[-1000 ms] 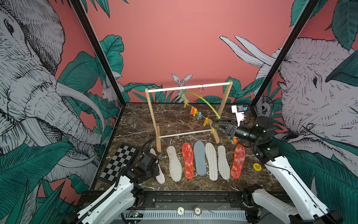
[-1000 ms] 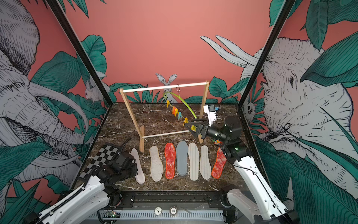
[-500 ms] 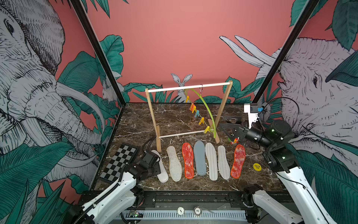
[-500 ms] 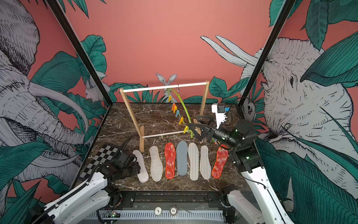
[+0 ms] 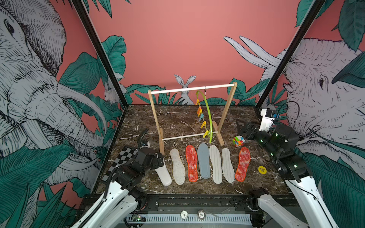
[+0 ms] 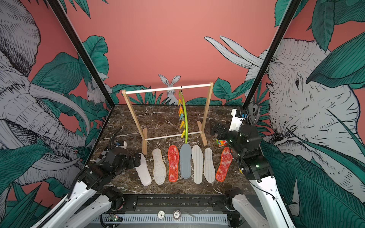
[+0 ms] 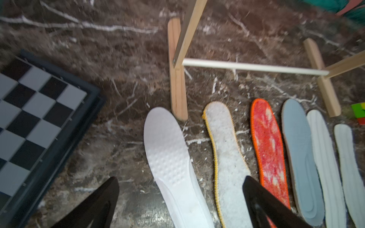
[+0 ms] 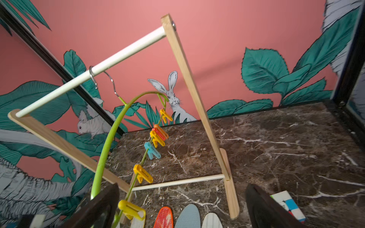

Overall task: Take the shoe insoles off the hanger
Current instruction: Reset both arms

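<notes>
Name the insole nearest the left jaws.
The white dimpled insole, at the row's end beside the chequered board. Its heel shows between the open left jaws in the wrist view; the other six lie farther off.

Salmon-pink jungle-mural walls [image 5: 177, 39] surround a dark marble floor [image 5: 177, 118].

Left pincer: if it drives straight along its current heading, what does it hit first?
Probably the white dimpled insole, which lies between the fingers of the open left pincer. Height above it is unclear.

Seven insoles [image 5: 203, 161] lined up, one hanger [image 5: 211, 122], one rack [image 5: 177, 90], one cube [image 5: 238, 141], one chessboard [image 5: 124, 156], one yellow disc [image 5: 262, 170].
</notes>
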